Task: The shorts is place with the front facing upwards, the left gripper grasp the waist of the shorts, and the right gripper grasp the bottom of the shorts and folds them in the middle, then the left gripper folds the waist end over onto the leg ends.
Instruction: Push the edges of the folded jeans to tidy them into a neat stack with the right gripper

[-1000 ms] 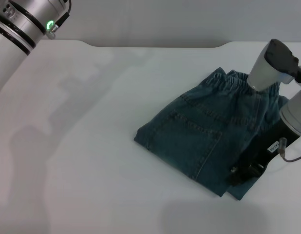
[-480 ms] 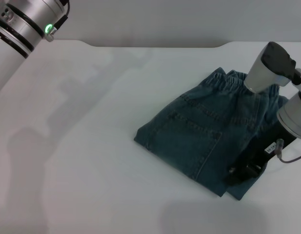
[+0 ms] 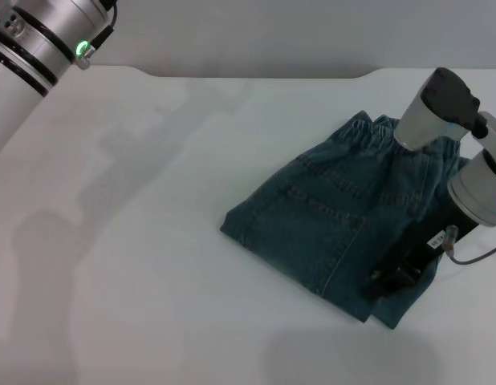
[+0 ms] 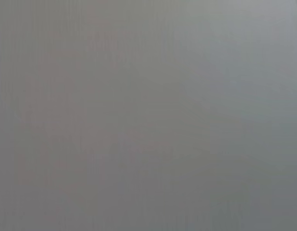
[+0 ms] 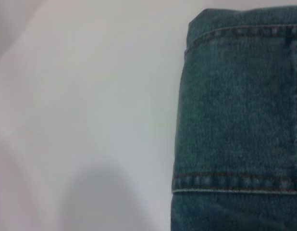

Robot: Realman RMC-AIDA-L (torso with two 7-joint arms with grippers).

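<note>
Across your view spreads the white counter. At about four o'clock on it lies the folded blue-green denim shorts, its ruffled elastic waist toward one o'clock and stitched denim filling only the right part of the right wrist view. Your silver-white right arm's blocky black pincer sits low on the shorts' four o'clock edge; you cannot tell how wide it stands. At eleven o'clock, only the green-lit silver left arm shows, raised well apart from the shorts.

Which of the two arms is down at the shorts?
The right tool, on the blue-lit arm, sits low at the folded shorts' edge; the green-lit left arm is raised at the far left corner.
</note>
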